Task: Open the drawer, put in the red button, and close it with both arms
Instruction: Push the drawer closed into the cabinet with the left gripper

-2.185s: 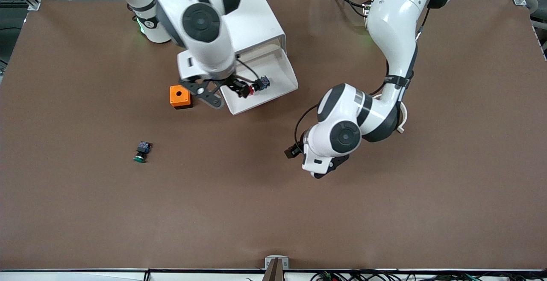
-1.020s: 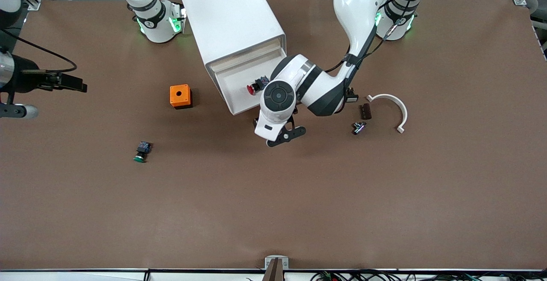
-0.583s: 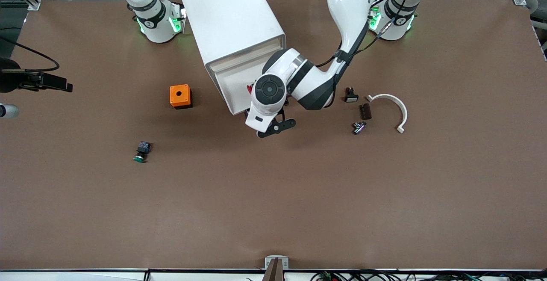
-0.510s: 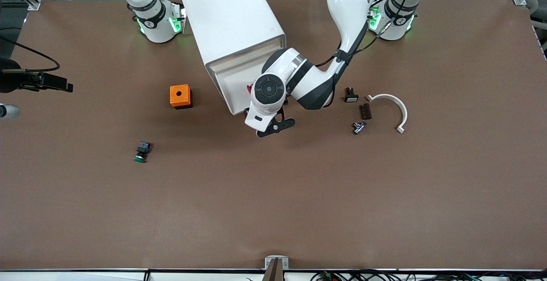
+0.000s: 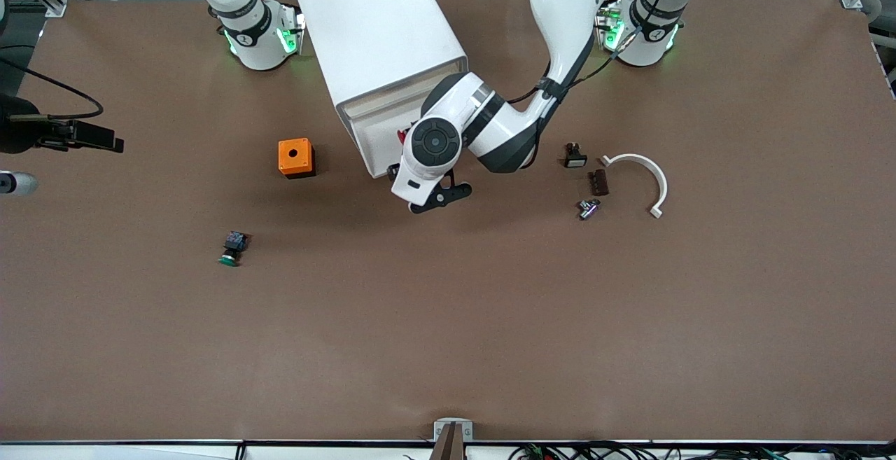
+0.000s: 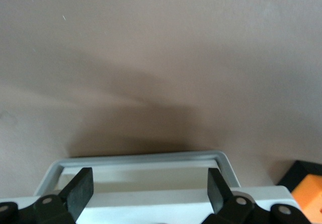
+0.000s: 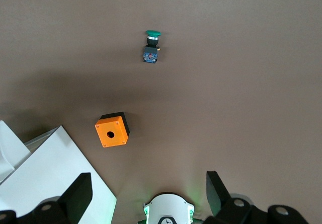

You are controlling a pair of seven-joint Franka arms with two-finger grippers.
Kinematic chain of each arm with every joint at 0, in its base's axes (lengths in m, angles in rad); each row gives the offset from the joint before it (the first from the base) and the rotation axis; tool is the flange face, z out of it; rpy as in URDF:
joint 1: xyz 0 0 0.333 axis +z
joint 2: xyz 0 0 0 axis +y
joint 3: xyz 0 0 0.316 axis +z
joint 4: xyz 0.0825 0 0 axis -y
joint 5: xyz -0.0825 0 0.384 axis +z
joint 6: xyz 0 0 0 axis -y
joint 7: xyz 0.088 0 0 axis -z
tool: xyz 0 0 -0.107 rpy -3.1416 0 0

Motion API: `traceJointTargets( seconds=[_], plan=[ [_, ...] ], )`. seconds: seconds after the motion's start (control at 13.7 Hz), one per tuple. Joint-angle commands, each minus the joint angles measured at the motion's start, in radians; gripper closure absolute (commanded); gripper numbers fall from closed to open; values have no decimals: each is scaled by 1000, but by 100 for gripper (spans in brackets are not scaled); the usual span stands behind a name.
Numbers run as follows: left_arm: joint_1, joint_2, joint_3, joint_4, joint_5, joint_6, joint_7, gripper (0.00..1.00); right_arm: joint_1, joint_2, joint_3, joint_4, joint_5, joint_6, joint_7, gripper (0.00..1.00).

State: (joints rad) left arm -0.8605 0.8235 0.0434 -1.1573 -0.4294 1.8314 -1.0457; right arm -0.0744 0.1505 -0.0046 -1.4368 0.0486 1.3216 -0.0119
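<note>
While the drawer point(image 5: 378, 139) hangs part way out of the white cabinet point(image 5: 381, 40), the red button point(image 5: 402, 136) lies inside its tray, and only a bit of the red cap peeks out past the left arm. The drawer's long front edge runs slantwise across the table, so a push to shut it should go square to that edge, up toward the cabinet.

The left gripper point(image 5: 428, 199) is over the table just in front of the drawer, on the side nearer the front camera. Its two fingers point(image 6: 80, 190) stand wide apart and hold nothing. In the left wrist view the drawer's grey rim point(image 6: 141, 158) sits right between the fingers, so the drawer lies straight ahead of this gripper. The left arm is much the closer one to the drawer.

The right gripper point(image 7: 146, 196) is up high over the right arm's end of the table, well apart from the drawer, and it waits. Its fingers are spread wide and empty too.

On the table, an orange box point(image 5: 295, 157) with a round hole sits beside the cabinet. A green button point(image 5: 231, 248) lies nearer the front camera than the box. A white curved piece point(image 5: 647, 174) and some small dark parts point(image 5: 596, 181) lie toward the left arm's end.

No brand, label or writing can be read anywhere.
</note>
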Motion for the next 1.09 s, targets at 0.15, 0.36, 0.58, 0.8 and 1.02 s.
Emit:
traceJointTargets(
  seconds=[0.15, 0.36, 0.58, 0.8, 1.02],
  plan=[
    [-22, -4, 0, -13, -69, 0, -2, 0, -21, 0, 9, -1, -13, 5, 13, 0],
    [-34, -3, -7, -19, -100, 0, -4, 0, -22, 6, 8, 15, -13, 4, 13, 0],
    [-52, 0, -10, -27, -137, 0, -4, 0, -34, 17, 6, 39, -13, 7, 13, 0],
    [-71, 2, -11, -41, -140, 0, -4, 0, -50, 15, 6, 78, -12, -1, 15, 0],
    [-89, 9, -13, -51, -140, 2, -2, 0, -64, 12, 8, 108, -13, -1, 3, 0]
  ],
)
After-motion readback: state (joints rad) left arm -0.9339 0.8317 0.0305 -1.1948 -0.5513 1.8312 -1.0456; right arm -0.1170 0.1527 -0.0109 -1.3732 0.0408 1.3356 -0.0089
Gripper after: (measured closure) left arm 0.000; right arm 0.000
